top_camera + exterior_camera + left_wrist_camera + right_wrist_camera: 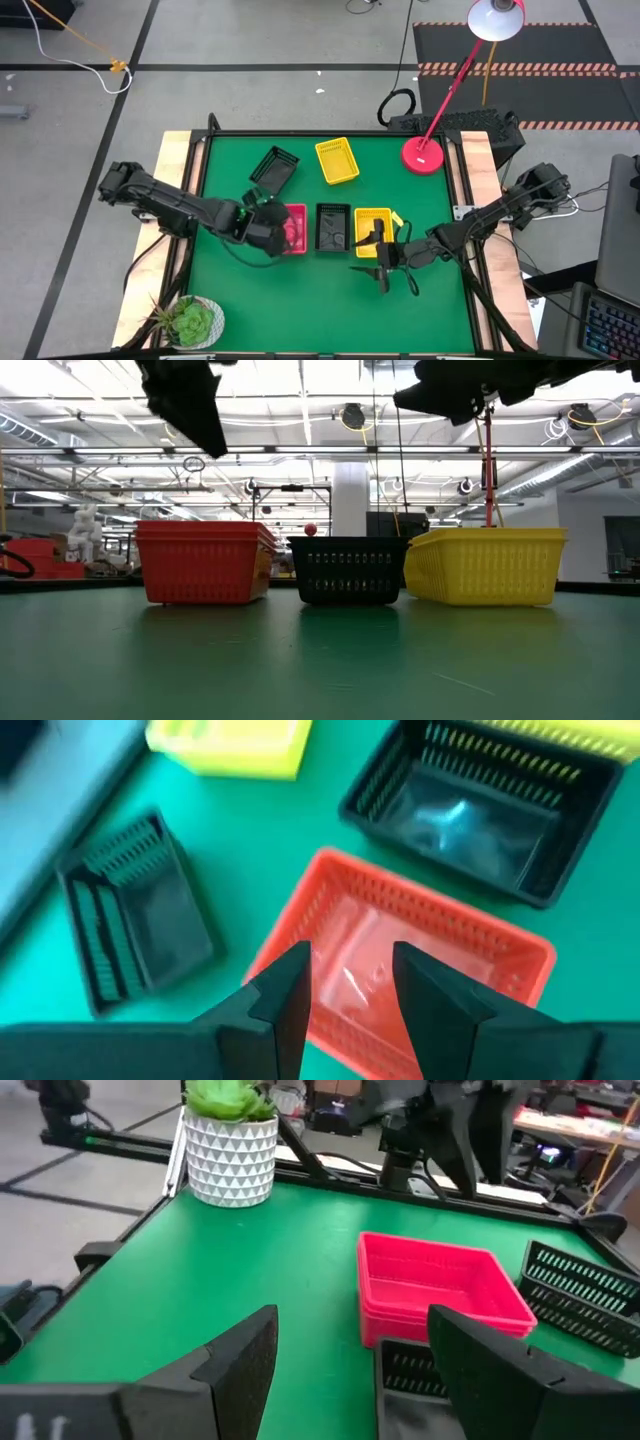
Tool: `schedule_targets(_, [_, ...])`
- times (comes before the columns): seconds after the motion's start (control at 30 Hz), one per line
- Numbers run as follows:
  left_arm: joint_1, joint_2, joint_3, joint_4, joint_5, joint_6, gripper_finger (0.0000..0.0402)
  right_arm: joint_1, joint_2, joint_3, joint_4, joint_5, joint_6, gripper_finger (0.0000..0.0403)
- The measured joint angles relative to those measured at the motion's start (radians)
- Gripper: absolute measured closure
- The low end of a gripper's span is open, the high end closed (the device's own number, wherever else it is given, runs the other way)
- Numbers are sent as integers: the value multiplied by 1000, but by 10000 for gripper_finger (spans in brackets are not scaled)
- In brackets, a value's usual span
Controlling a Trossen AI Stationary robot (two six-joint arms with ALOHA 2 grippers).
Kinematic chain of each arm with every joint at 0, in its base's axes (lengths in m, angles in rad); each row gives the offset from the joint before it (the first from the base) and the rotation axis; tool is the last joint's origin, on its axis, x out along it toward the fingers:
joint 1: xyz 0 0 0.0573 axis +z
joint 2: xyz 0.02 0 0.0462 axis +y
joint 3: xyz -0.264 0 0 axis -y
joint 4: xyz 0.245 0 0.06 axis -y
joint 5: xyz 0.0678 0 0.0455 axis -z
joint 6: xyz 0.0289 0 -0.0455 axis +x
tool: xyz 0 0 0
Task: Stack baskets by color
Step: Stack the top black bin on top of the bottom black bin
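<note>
Three groups of baskets stand in a row mid-table: a red stack (295,228) (205,560), a black basket (333,226) (348,570) and a yellow stack (374,228) (487,565). Farther back rest a lone black basket (274,167) (135,915) and a lone yellow basket (337,160) (230,742). My left gripper (272,230) (350,1000) hovers open above the red stack (400,950), nothing between its fingers. My right gripper (365,255) (365,1370) stands open on the near side of the yellow stack, pointing level toward the table's left, clear of the baskets.
A potted plant (190,322) (232,1140) stands at the near left corner. A round red lamp base (424,154) sits at the far right, its arm leaning out over the edge. Bare green table (300,300) stretches along the near side.
</note>
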Motion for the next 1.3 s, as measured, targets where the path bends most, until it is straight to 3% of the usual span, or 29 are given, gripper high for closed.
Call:
schedule_targets(0.3, [-79,-29,-63,196,-108,150,256,-58,0,5,45,25,39,154])
schedule_targets(0.57, [-62,-160,-252,333,-100,182,257,-90,0,82,-49,26,36,154])
schedule_targets(0.73, [-73,-267,-398,556,-97,244,257,-92,-6,85,-82,26,10,154])
schedule_targets(0.87, [-74,-317,-478,662,-108,292,257,-114,-43,86,-157,26,88,154])
schedule_targets(1.2, [-50,-339,-491,669,-114,397,256,-154,-167,85,-348,26,174,154])
schedule_targets(1.3, [-50,-339,-491,668,-104,315,256,-162,-208,85,-382,26,170,154])
